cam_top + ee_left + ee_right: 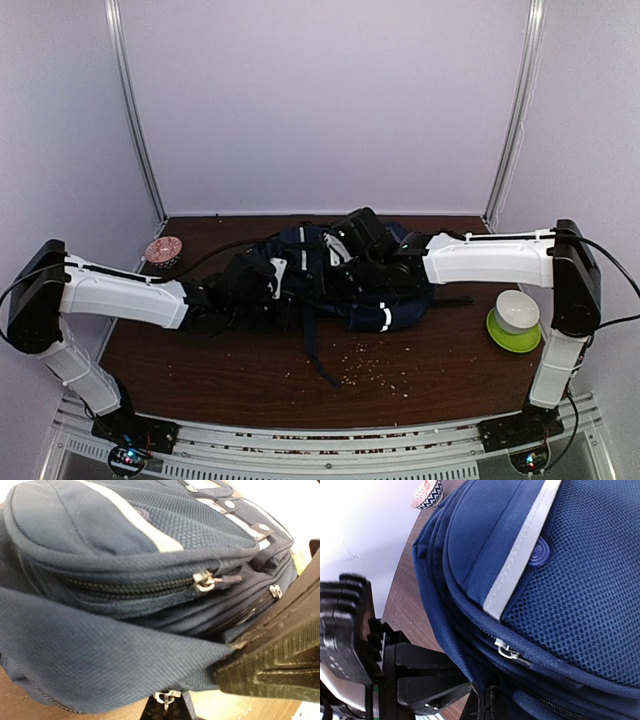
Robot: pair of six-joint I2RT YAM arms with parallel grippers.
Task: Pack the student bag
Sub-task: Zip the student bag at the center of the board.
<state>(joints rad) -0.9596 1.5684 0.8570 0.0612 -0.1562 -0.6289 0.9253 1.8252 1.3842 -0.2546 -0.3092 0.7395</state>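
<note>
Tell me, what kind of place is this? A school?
Probably a robot test booth, not a school: two white robot arms bolted at the edge of a brown table, with plain pale walls and metal posts closing it in.

Setting: a robotics laboratory test cell.

Indicators:
- Plain pale wall panels enclose the work area on three sides, joined by bare aluminium posts.
- A left arm and a right arm, both white and black, are mounted on a slotted metal rail at the near edge of a dark wood tabletop.
- Exposed cables run along the arms.
</note>
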